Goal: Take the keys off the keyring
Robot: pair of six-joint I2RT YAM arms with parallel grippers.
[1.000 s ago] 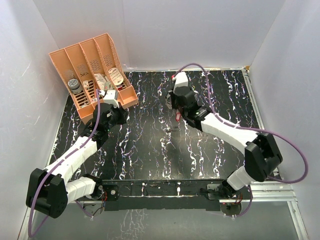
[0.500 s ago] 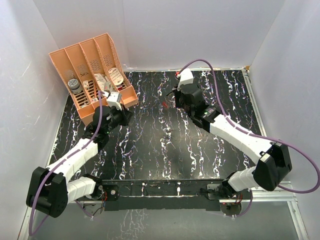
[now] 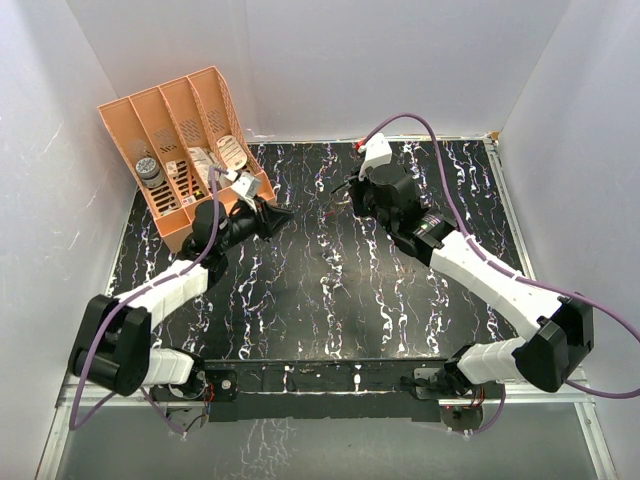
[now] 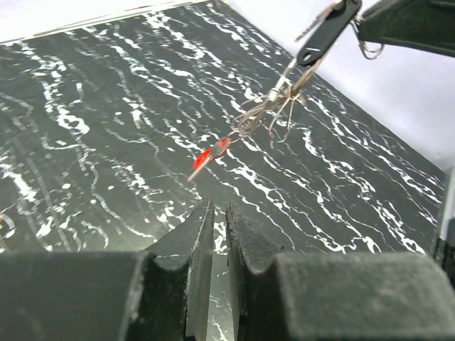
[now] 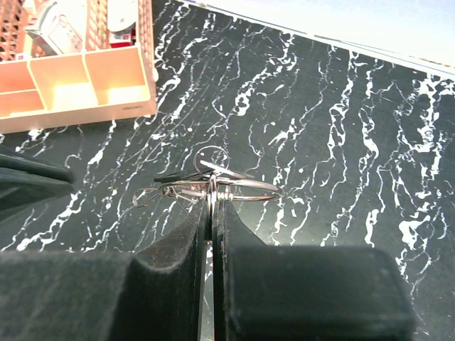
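1. Right claw [image 5: 213, 203]: my fingers are pressed together, pinching the keyring [image 5: 250, 193] where its thin wire crosses my tips. My own finger pads cover the exact contact point.
2. Keyring: it hangs from my right claw over the black marbled table [image 3: 300, 300], to the right of the orange desk organiser [image 3: 180, 130]. I cannot tell whether the lowest part touches the table.
3. The keys [image 5: 226, 170]: the right wrist view shows them only as thin silver slivers overlapping the wire, so I cannot count them. The left wrist view shows the red-headed key [image 4: 206, 157] at the low end of the bunch, blurred. A black elongated piece [image 4: 323, 39] sits at the top of the bunch, against my right fingers, and I cannot tell what it is.
4. Left claw [image 4: 219, 217]: my fingers are drawn almost together, with only a narrow slit between them and nothing gripped. The claw points at the bunch, with the red-headed key near its tips but apart from them.
5. Top view: the bunch is a faint speck between my two claws. The organiser's compartments hold small items that cannot be identified.
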